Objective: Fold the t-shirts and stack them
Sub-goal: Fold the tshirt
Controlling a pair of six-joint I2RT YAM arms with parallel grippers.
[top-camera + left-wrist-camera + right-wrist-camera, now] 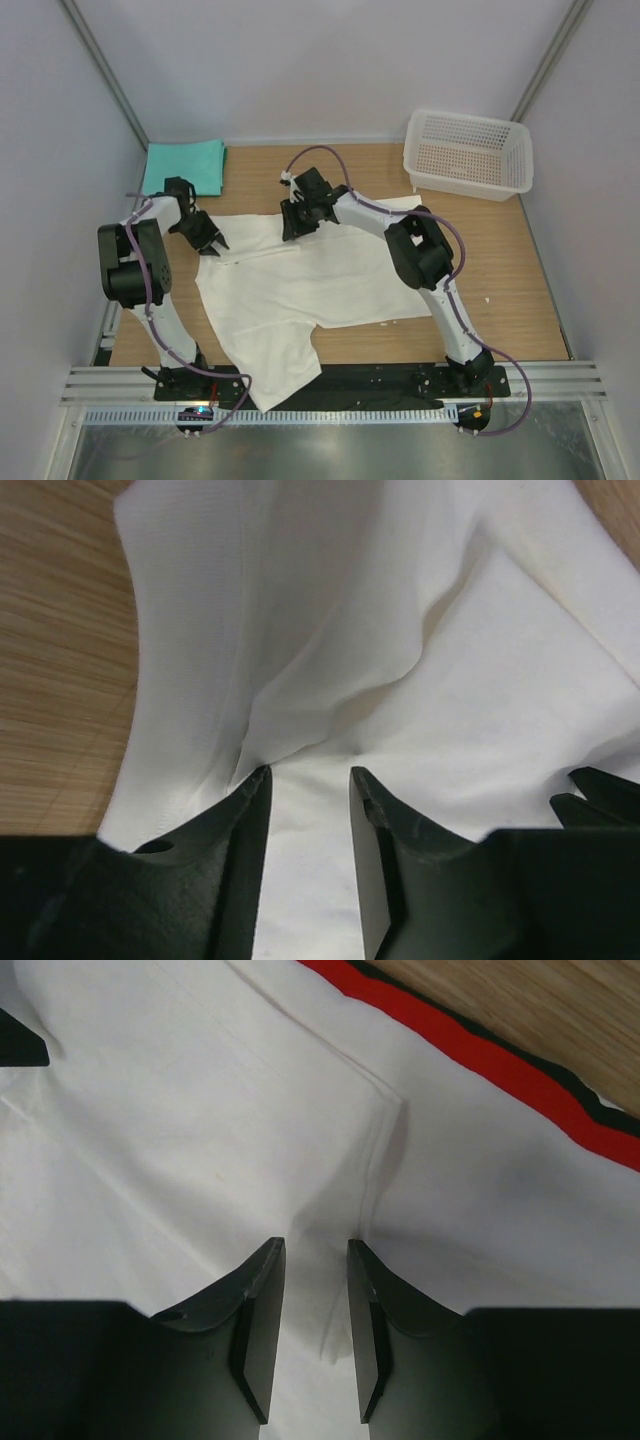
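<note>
Left of the basket [470, 182], the white shirt [300, 290] lies spread on the table [500, 290], with the teal shirt [185, 167] folded farther left. The left gripper [212, 243] and right gripper [297, 225] sit at its far edge, fingers narrow. They're not pinching cloth. First fold, I'd say; next needs a sure two-point grip.

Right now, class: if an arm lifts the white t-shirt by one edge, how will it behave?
Probably floppy: the white t-shirt lies in soft creases. Likely light, since the cloth looks thin. Pushed, it would probably bunch rather than slide, as the folds at the left gripper suggest.
</note>
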